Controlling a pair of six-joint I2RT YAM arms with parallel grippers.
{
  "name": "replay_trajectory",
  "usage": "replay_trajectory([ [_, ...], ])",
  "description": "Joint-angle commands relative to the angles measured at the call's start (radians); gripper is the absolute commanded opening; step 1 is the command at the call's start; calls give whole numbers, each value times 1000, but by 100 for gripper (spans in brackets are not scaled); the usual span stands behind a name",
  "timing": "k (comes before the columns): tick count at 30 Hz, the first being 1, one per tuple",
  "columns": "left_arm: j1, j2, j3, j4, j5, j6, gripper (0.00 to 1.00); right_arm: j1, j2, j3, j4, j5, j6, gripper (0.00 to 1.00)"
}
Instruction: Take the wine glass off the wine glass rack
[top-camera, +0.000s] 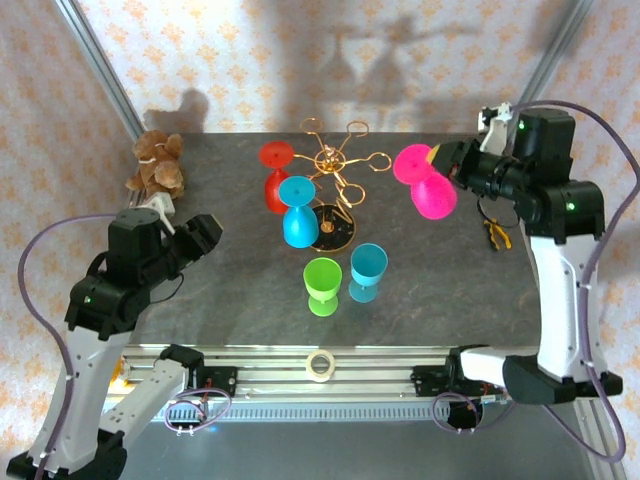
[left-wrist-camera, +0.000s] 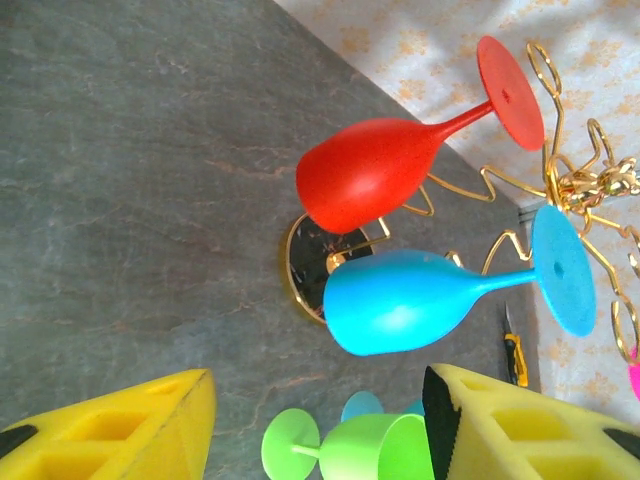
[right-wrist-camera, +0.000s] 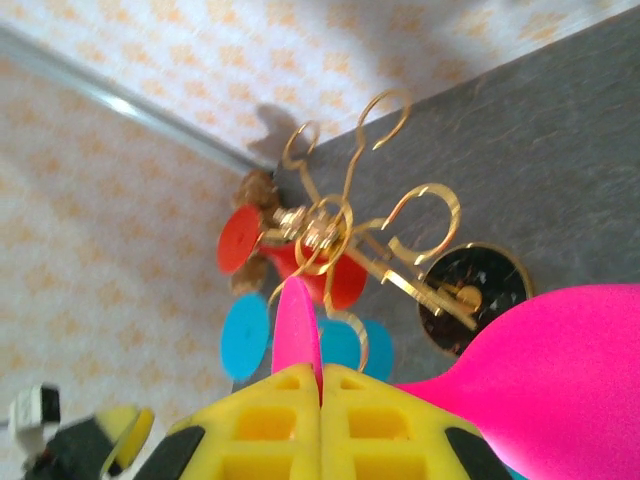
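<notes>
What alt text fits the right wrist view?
The yellow right pincer, shut, grips a pink wine glass whose bowl juts lower right. Behind it stands the gold wine glass rack on a grey table, with a red glass and a blue glass hanging from its arms.

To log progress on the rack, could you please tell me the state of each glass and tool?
wine glass rack: upright, two glasses hanging.
red wine glass: hanging upside down on the rack.
blue wine glass: hanging upside down too.
pink wine glass: tilted, held beside the rack.
green wine glass: standing upright.
teal wine glass: standing upright.
right tool: shut on the pink wine glass.
left tool: open, empty.
</notes>
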Motion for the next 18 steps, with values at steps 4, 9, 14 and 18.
replay_trajectory([
  [4,6,-47,-38,-114,-33,2,58,206,-64,30,-129,27,-57,0],
  [9,6,-78,-83,-149,-17,-18,57,340,-101,16,-123,45,-39,0],
  [14,6,-110,-105,-180,-7,-39,57,524,-88,14,-113,120,-38,0],
  [18,6,-129,-109,-194,14,-63,57,647,-61,38,-104,165,-40,0],
])
